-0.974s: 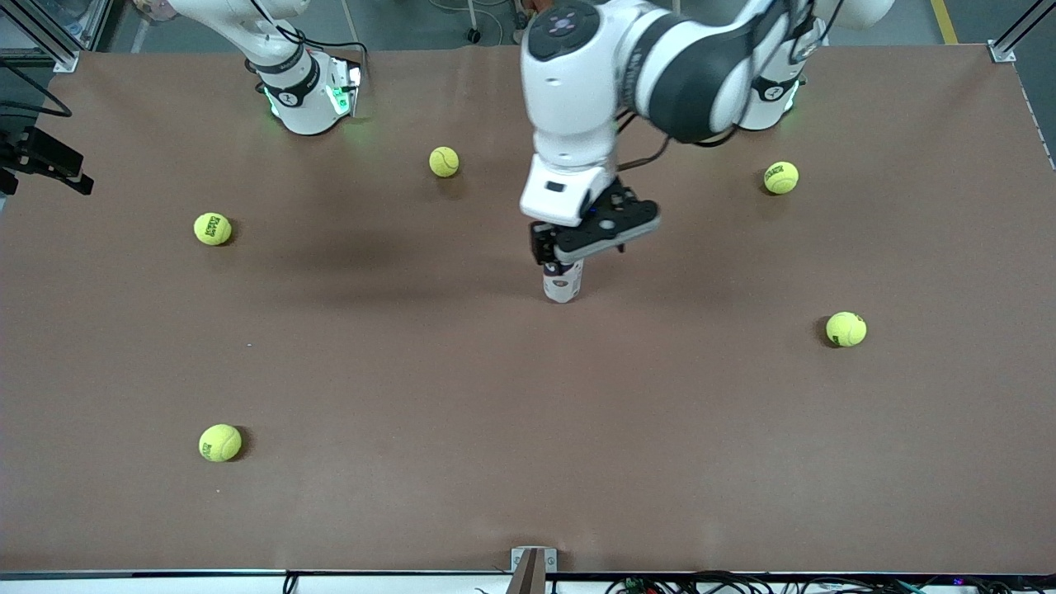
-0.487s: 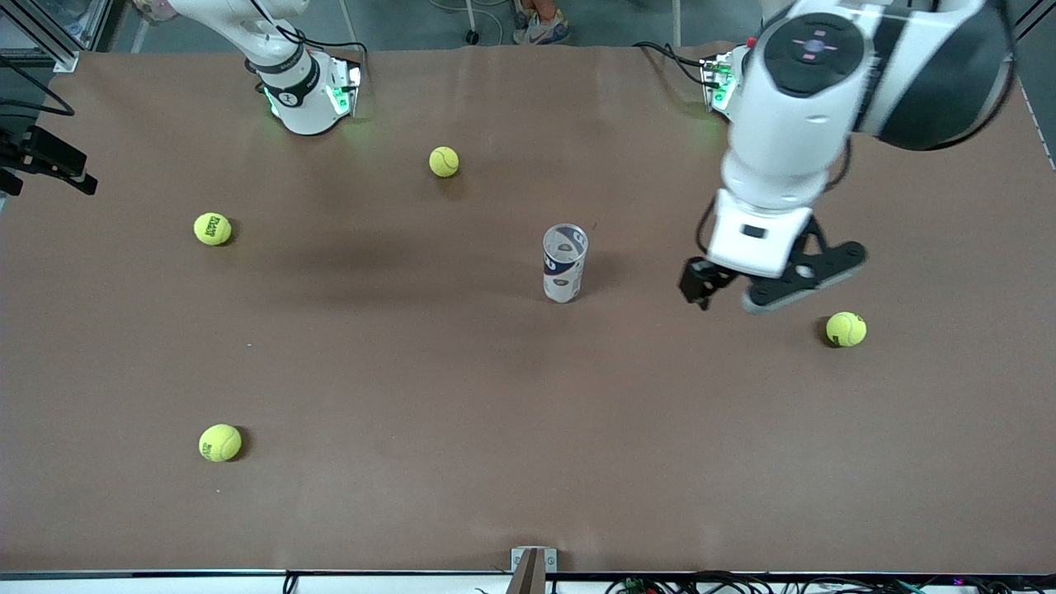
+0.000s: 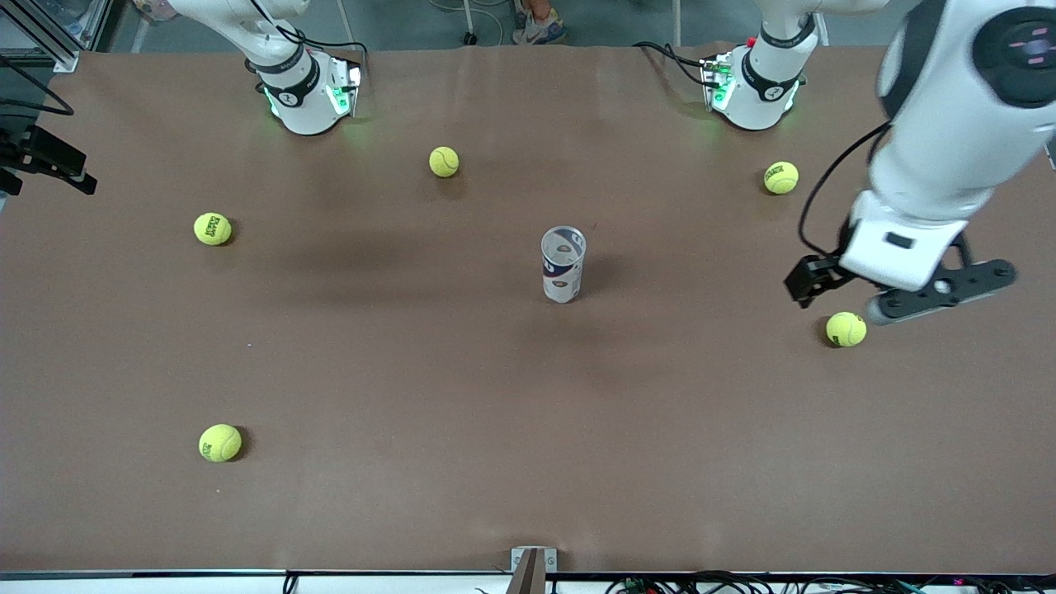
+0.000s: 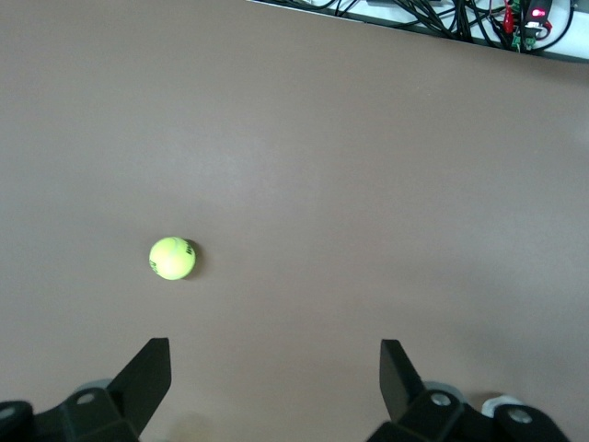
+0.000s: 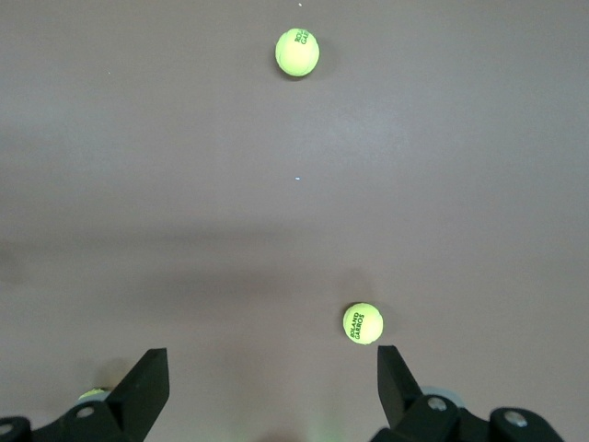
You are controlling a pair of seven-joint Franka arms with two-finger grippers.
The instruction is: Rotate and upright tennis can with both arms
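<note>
The tennis can (image 3: pixel 563 265) is seen upright at the table's centre, untouched. At its three o'clock, the left gripper (image 4: pixel 274 379) hangs over a tennis ball (image 3: pixel 846 328), fingers spread and empty. The right gripper (image 5: pixel 267 387) is at the left edge of the front view; its fingers are spread and empty.

Brown table (image 3: pixel 412 495) under even light, grey floor (image 3: pixel 412 21) past it.

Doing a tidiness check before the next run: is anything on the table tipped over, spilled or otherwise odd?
Nothing is tipped or spilled. The tennis can stands upright mid-table, untouched and empty, while five tennis balls, such as this tennis ball, lie scattered around it. The left gripper hangs open over that ball.
</note>
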